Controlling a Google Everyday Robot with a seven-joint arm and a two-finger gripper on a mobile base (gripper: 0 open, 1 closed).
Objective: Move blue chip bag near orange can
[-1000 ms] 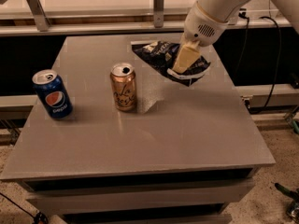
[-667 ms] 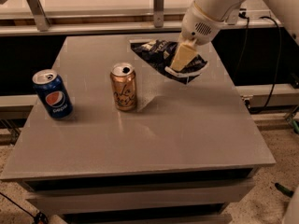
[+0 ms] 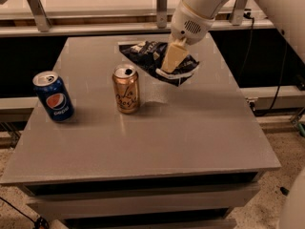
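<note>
The blue chip bag [image 3: 148, 55], dark navy and crinkly with white lettering, is at the back middle of the grey table [image 3: 190, 128]. My gripper [image 3: 167, 67] comes down from the upper right and is opening at the bag's right part, letting it go just over the table top. The orange can [image 3: 126, 89], copper-coloured with a silver top, stands upright just left of and in front of the bag, a small gap apart. The gripper's cream fingers [image 3: 172, 56] cover the bag's middle.
A blue Pepsi can [image 3: 53, 97] stands upright at the table's left side. A rail with metal posts [image 3: 162, 4] runs behind the table. The table's right edge [image 3: 248, 113] drops to the floor, with a cable [image 3: 286, 104] there.
My gripper has moved left with the chip bag in it, bringing the bag closer to the orange can. The cans have not moved.
</note>
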